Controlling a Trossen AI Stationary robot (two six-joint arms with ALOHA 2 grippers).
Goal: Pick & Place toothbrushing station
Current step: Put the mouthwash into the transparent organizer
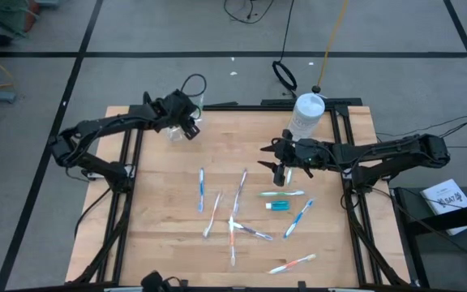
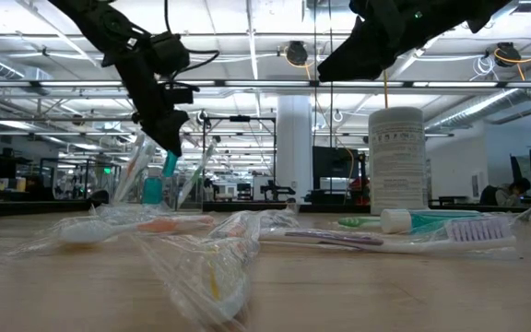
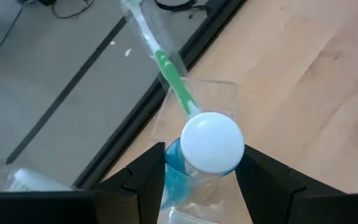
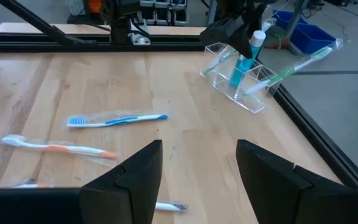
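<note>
Teal toothpaste tube (image 3: 199, 163) with its white cap sits between the fingers of my left gripper (image 3: 201, 180) above the clear plastic holder (image 4: 238, 78) at the table's far left corner — jaws on either side of it, though I cannot tell whether they grip or have let go. A green toothbrush (image 3: 169, 74) leans in the holder. My right gripper (image 1: 280, 165) hangs empty with jaws apart over the loose toothbrushes (image 1: 242, 212) mid-table — presumably positioned for another pick.
</note>
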